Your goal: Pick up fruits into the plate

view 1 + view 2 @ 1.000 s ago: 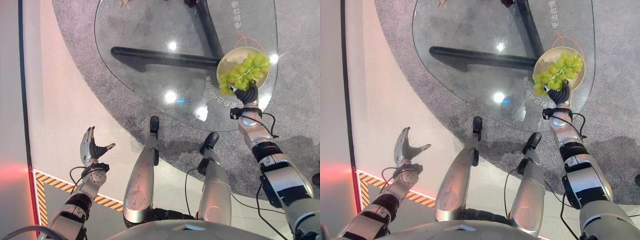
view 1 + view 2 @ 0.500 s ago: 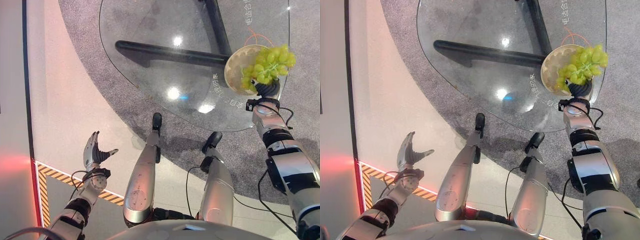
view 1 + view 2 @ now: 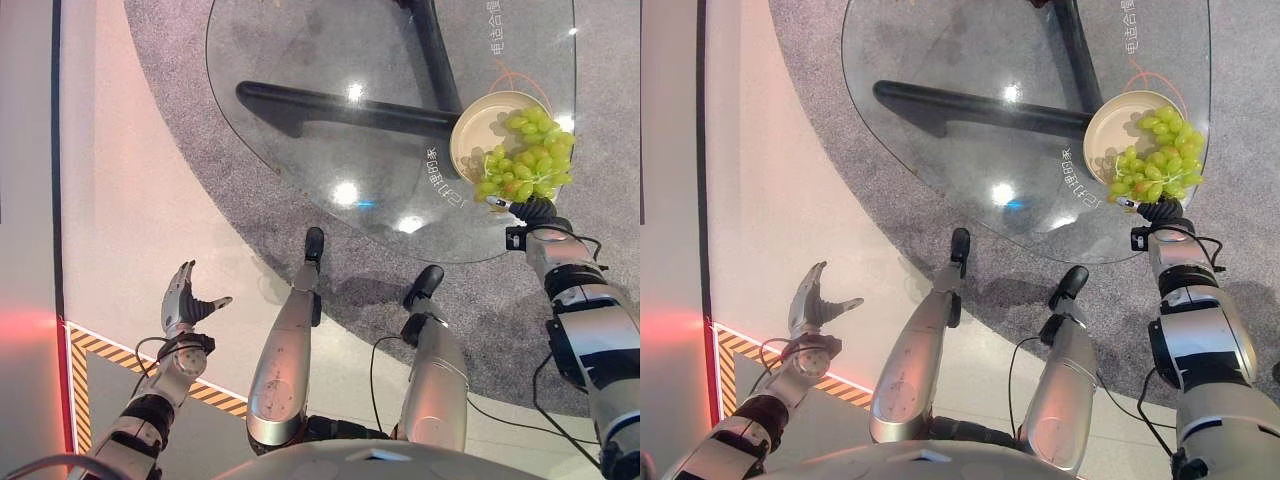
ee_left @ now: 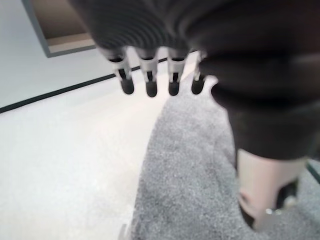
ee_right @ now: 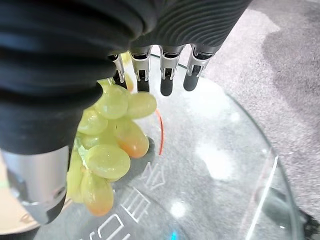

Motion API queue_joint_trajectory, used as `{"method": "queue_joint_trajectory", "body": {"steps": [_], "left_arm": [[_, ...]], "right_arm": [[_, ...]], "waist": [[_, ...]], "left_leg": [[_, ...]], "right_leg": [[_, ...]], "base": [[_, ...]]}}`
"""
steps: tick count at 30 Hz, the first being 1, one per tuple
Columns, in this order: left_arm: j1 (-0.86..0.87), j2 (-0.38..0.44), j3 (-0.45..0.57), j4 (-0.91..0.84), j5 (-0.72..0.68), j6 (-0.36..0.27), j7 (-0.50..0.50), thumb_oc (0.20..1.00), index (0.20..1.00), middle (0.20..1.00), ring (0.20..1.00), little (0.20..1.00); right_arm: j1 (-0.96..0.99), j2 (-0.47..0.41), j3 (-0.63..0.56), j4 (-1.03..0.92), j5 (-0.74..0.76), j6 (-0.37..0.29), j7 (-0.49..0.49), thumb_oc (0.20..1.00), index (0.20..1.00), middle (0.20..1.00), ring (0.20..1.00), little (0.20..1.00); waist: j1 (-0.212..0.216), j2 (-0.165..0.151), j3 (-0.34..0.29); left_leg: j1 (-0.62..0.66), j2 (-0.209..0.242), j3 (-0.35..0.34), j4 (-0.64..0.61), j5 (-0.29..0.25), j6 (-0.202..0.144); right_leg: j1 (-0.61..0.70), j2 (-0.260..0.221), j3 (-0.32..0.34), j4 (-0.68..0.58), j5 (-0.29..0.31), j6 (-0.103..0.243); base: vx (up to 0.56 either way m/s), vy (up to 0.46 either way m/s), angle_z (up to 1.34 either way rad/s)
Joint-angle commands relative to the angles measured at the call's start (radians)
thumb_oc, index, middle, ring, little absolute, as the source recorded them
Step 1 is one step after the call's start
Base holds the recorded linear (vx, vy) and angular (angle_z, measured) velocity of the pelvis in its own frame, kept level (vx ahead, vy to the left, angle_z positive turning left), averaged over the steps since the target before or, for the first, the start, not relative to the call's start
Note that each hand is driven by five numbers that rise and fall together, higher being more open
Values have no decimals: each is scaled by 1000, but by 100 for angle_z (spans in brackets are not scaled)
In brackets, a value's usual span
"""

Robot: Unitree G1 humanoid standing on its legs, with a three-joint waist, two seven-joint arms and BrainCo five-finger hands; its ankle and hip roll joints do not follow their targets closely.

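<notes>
A bunch of green grapes (image 3: 525, 170) lies over the near right part of a cream plate (image 3: 478, 118) on the round glass table (image 3: 330, 60). My right hand (image 3: 533, 209) is at the table's near right edge, opening at the bunch. In the right wrist view the grapes (image 5: 107, 150) hang between the thumb and the fingers (image 5: 167, 85), above the glass. I cannot tell whether the bunch rests on the plate. My left hand (image 3: 183, 300) hangs open and holds nothing, low at the left over the pale floor, its fingers (image 4: 150, 87) straight.
A black table leg bar (image 3: 340, 103) shows through the glass. The table stands on grey carpet (image 3: 180, 120). A yellow-and-black hazard stripe (image 3: 100, 345) runs across the floor beside my left arm. White print (image 3: 440, 175) marks the glass next to the plate.
The view has shifted a little. My right hand has come lower with the grapes by the plate's near right rim, and is now opening. The left hand has hardly moved.
</notes>
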Motion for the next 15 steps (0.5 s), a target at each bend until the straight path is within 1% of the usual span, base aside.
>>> {"method": "queue_joint_trajectory", "body": {"steps": [1,2,4,6,8,9,10,11,12,13,14,15], "left_arm": [[71,64,14,-8,-32,24,-12,1000,1000,1000,1000,1000],[73,67,16,-6,-32,25,-14,1000,1000,1000,1000,1000],[72,76,22,2,-35,32,-22,1000,1000,1000,1000,1000],[65,80,24,14,-43,37,-29,1000,1000,1000,1000,1000],[61,79,26,31,-41,38,-30,1000,1000,1000,1000,1000],[57,76,33,45,-37,35,-31,1000,1000,1000,1000,1000],[53,71,44,69,-24,36,-35,1000,1000,1000,1000,1000],[52,69,46,74,-23,38,-36,1000,1000,1000,1000,1000],[47,64,54,85,-22,41,-40,1000,1000,1000,1000,1000],[43,60,59,94,-17,42,-40,1000,1000,1000,1000,1000],[43,53,66,110,-15,46,-43,1000,1000,1000,1000,1000],[45,40,78,127,-11,53,-43,1000,1000,1000,1000,1000]], "right_arm": [[6,-121,87,-28,-261,-31,-119,1000,1000,1000,1000,1000],[5,-128,97,-35,-291,-25,-132,1000,1000,1000,1000,1000],[-1,-149,132,-56,-401,-1,-187,1000,1000,1000,1000,1000],[5,-159,155,-74,-476,-13,-249,1000,1000,1000,1000,1000],[14,-161,165,-105,-503,-14,-267,1000,1000,1000,1000,1000],[27,-159,168,-137,-499,-32,-297,1000,1000,1000,1000,1000],[61,-144,155,-188,-485,-39,-300,1000,1000,1000,1000,1000],[69,-140,152,-199,-481,-46,-304,1000,1000,1000,1000,1000],[94,-127,143,-226,-464,-88,-323,1000,1000,1000,1000,1000],[109,-117,135,-240,-461,-110,-331,1000,1000,1000,1000,1000],[149,-95,125,-280,-472,-115,-332,1000,1000,1000,1000,1000],[217,-61,112,-325,-441,-150,-338,1000,1000,1000,1000,1000]], "waist": [[10,9,-22],[10,4,-22],[7,-11,-22],[3,-18,-22],[-1,-27,-22],[-6,-36,-22],[-13,-55,-22],[-15,-59,-22],[-20,-68,-22],[-23,-74,-28],[-32,-85,-48],[-49,-100,-85]], "left_leg": [[20,-63,15,72,-145,41],[28,-61,15,69,-147,42],[63,-52,20,51,-147,42],[90,-44,22,38,-148,41],[124,-37,24,27,-152,39],[154,-32,27,13,-155,37],[207,-26,34,-6,-160,33],[218,-25,35,-10,-161,32],[245,-21,40,-21,-163,30],[255,-19,41,-27,-160,30],[282,-14,46,-35,-167,27],[312,-4,53,-55,-168,24]], "right_leg": [[5,107,-33,82,-84,-51],[14,110,-33,78,-82,-50],[50,120,-34,59,-79,-47],[77,125,-32,47,-78,-45],[108,128,-29,35,-77,-42],[137,131,-26,20,-75,-38],[193,135,-21,-11,-72,-32],[204,136,-19,-17,-71,-31],[232,136,-15,-32,-70,-28],[246,137,-17,-46,-64,-27],[273,137,-11,-61,-67,-23],[306,137,-7,-91,-61,-19]], "base": [[-16,-27,9],[-29,-28,10],[-42,-4,5],[-42,16,0],[0,0,0],[-30,5,-3],[-35,5,-4],[-35,20,-6],[-33,31,-6],[-8,52,-7],[43,74,-4],[54,64,-4]]}}
